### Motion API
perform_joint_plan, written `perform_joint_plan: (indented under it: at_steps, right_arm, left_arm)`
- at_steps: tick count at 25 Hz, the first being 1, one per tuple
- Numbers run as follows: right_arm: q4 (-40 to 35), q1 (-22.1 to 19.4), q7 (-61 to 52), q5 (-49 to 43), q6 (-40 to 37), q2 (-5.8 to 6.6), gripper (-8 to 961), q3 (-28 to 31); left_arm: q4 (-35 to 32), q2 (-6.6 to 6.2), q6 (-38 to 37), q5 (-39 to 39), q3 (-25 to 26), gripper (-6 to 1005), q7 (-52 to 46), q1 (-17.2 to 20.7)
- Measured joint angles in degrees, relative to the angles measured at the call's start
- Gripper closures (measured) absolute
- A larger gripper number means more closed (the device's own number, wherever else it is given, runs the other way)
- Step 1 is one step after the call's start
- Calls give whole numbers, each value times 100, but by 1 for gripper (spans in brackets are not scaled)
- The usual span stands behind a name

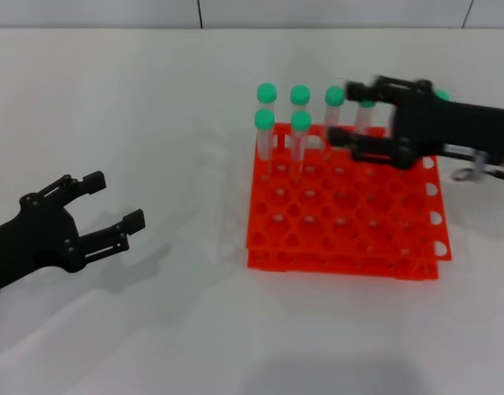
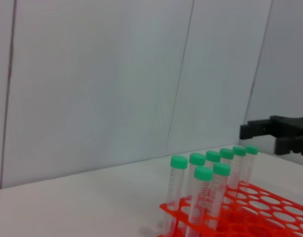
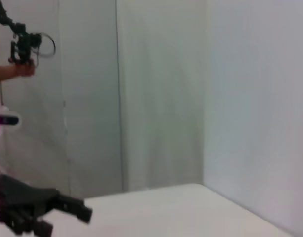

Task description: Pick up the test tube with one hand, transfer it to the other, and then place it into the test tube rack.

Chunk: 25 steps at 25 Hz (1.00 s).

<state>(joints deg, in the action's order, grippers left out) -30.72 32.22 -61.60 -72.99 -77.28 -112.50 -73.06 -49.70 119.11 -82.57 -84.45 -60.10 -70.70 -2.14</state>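
Two grippers in sight. Left gripper low over white surface, fingers wide apart, holding nothing, well apart from rack. Orange test tube rack in middle, green-capped tubes standing along far rows. Right gripper over far rack edge, fingers apart, nothing between them.

Lighting bright and even; soft shadows under the left gripper and test tube rack. Right gripper motion-blurred.
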Motion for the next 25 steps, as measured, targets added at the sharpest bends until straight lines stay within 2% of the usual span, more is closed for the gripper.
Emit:
perform_joint_plan:
  at_steps: [5,8,9,12,17,25]
  right_arm:
    - [154,-210,-554,-323,-279,486,260,3]
    - [242,-315,-567,-477,-553,644,68,8]
    - [243,-338,-566,-554,-625,675,69,9]
    - [245,-367,-582,-782,-727,722,70,9]
    - [355,-424,-566,-1001,-791,718,73,12]
    - [383,-467,-500,-1143,-828,679,74,6]
  left_arm:
    - [-22,-61,-20,-202,3,105,-237,-232]
    - [26,-200,-166,-502,5,105,-565,-567]
    - [50,-245,-246,-602,6,105,-644,-685]
    - [266,-446,-554,-960,8,105,-961,-1186]
    - [784,-771,-929,-1371,9,105,-1208,-1965]
    - [803,-922,-1098,-1692,8,105,-1361,-2267]
